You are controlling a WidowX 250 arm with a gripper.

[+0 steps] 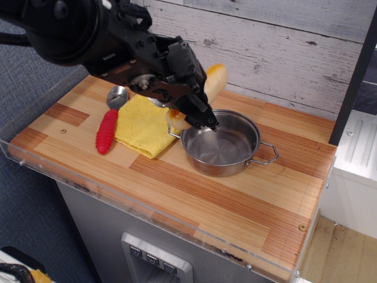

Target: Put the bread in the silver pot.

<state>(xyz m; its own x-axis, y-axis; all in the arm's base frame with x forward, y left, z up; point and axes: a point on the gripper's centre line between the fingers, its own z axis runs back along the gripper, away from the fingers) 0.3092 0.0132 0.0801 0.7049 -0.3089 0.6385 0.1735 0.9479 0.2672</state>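
Gripper (189,112) clamped on the bread (213,81), loaf held tilted above the left rim of the silver pot (222,143). Pot sits on the wooden counter (235,194). Left of it: yellow cloth (141,125), spoon with a red ribbed handle.

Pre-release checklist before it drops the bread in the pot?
1. Bread held by the gripper: ok, both ends stick out past the fingers.
2. Gripper over the silver pot: not ok, it sits at the left rim; the bread's lower end hangs outside, by the left handle.
3. Pot interior free: ok, nothing inside.
4. Pot upright on the counter: ok.
5. Yellow cloth, red-handled spoon clear of the pot: ok, both left of it.
6. Bread clear of the rim in height: cannot tell from one view.
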